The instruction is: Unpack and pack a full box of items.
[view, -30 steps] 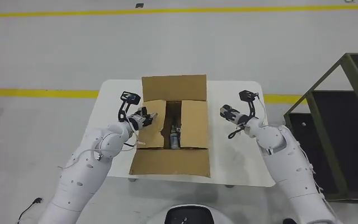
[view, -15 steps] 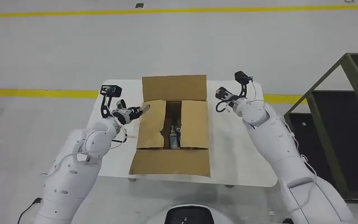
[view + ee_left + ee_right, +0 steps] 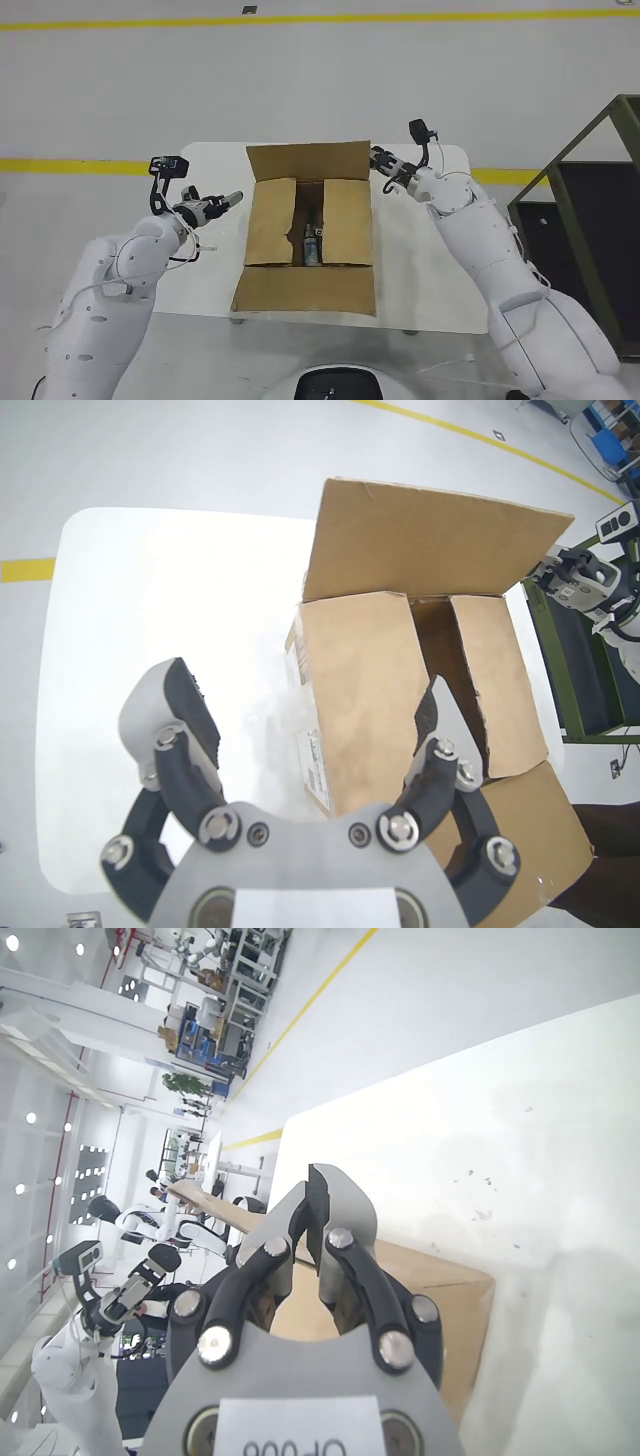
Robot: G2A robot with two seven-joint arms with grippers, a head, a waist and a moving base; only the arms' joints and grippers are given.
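A cardboard box stands in the middle of the white table with its flaps spread. A small bottle shows through the gap between the two inner flaps. My right gripper is at the right corner of the far flap, shut on nothing and pressing against the flap. In the left wrist view that flap stands raised over the box. My left gripper is open and holds nothing. It hovers above the table left of the box.
A dark green metal frame stands beside the table on the right. Bare tabletop lies left of the box and right of it. Yellow floor lines run behind the table.
My left gripper has drawn back leftward from the box's left inner flap. The right gripper has moved up to the far flap's corner, still shut; the flap now sits slightly skewed.
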